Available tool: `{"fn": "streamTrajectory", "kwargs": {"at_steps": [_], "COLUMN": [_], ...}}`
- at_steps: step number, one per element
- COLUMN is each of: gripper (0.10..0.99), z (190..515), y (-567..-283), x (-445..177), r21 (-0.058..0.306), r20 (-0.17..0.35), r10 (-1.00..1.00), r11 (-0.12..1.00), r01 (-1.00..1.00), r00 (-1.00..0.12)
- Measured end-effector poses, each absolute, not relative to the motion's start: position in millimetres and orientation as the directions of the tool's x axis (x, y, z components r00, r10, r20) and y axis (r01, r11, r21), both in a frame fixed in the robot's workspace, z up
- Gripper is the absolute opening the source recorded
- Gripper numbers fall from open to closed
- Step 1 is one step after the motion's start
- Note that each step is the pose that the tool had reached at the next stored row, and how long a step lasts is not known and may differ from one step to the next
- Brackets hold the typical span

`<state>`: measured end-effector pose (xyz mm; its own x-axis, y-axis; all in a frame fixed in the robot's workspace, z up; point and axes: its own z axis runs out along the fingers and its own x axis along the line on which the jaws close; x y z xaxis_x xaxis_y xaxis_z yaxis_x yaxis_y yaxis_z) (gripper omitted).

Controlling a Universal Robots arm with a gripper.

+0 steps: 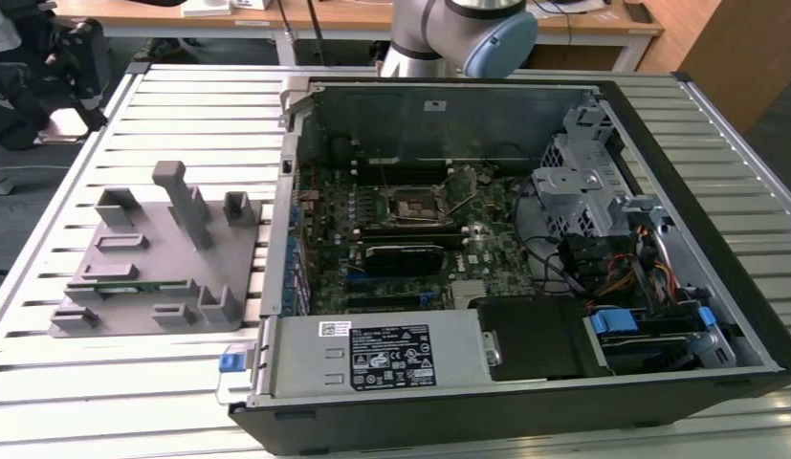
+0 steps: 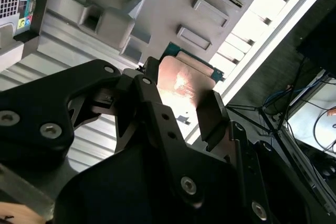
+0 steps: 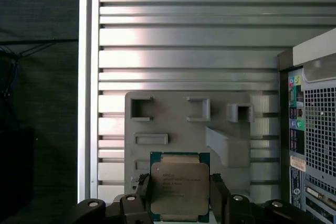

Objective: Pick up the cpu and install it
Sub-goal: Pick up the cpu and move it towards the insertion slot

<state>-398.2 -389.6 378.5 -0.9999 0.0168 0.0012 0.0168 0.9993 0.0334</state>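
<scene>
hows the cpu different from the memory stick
The cpu is square with a silver metal top; the memory stick is a long, narrow green strip. The cpu is gripped in the gripper above the grey fixture; the memory stick sits in that fixture, untouched. Both show green board at their edges.

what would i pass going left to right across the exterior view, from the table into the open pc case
grey fixture block → black socket frame on the motherboard → silver drive cage
</scene>
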Motion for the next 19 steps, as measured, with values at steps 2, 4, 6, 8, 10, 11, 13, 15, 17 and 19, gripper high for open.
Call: {"fn": "streamTrajectory", "kwargs": {"at_steps": [2,4,6,8,10,11,13,15,17,19], "gripper": [0.537,0.537,0.537,0.537,0.537,0.537,0.537,0.537,0.537,0.537], "z": [378,379,378,378,379,378,378,379,378,378], "y": [-389,-389,-389,-389,-389,-389,-389,-389,-388,-388], "x": [-391,-385,-379,-373,-367,-364,-358,-352,-346,-340], "r21": [0.034,0.035,0.036,0.036,0.037,0.037,0.038,0.039,0.04,0.04], "r20": [0.001,0.001,0.001,0.001,0.001,0.001,0.001,0.001,0.001,0.001], "r10": [0.017,0.017,0.017,0.017,0.017,0.017,0.017,0.017,0.017,0.017], "r11": [0.999,0.999,0.999,0.999,0.999,0.999,0.999,0.999,0.999,0.999], "r01": [0.017,0.017,0.017,0.017,0.017,0.017,0.017,0.017,0.017,0.017], "r00": [-1.0,-1.0,-1.0,-1.0,-1.0,-1.0,-1.0,-1.0,-1.0,-1.0]}}
